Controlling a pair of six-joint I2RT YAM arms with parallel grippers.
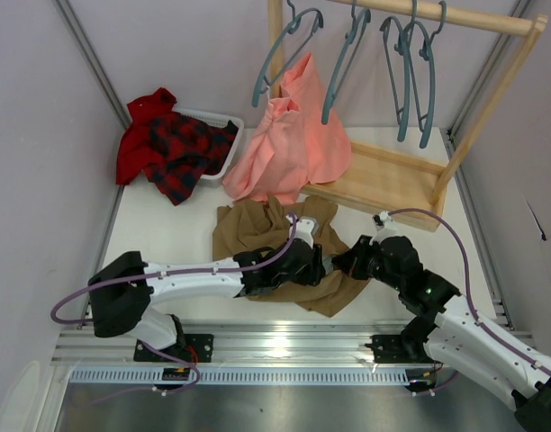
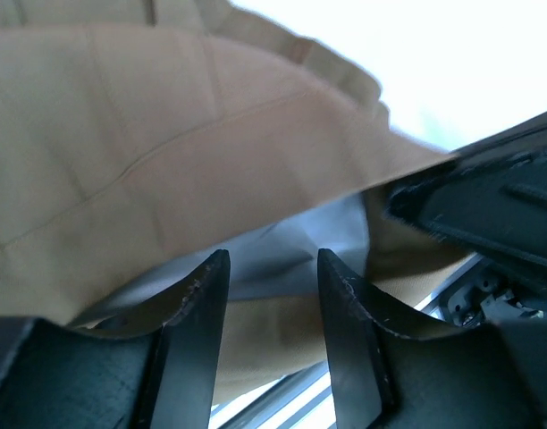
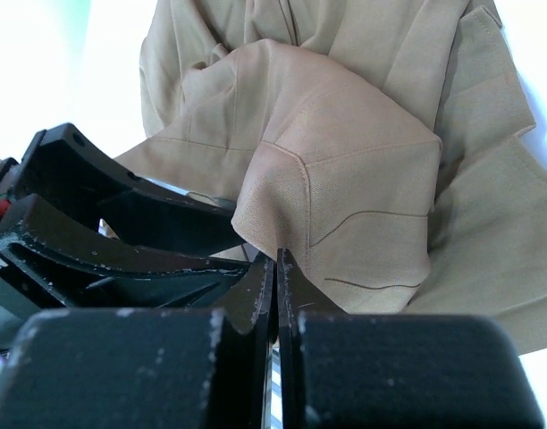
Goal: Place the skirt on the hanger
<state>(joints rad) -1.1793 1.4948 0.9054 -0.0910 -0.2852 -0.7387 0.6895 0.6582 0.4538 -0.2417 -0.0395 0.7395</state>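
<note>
Black fingers of the right gripper (image 3: 275, 259) fill the foreground of its wrist view, pressed together with a peak of the skirt (image 3: 345, 161) rising from their tips, so they appear to pinch a fold of it. Just beside them the left gripper (image 2: 272, 264) stands spread, nothing between its fingers, with a lifted flap of tan cloth hanging over and beyond them. From above, both grippers meet at the skirt's right side, and the garment lies crumpled on the table between the arm bases and the wooden rack (image 1: 392, 180). Its far edge touches a salmon-pink garment (image 1: 289, 144). Well apart on the rail hangs the hanger (image 1: 277, 63), one of several alike; which is meant I cannot tell. A plaid garment (image 1: 172, 144) sits in a white bin at the far left. The cloth looks light, limp and thin. It will sag and bunch wherever it is unsupported, so the stitched waistband, held at two spread points, seems the better grip than a loose fold.
</note>
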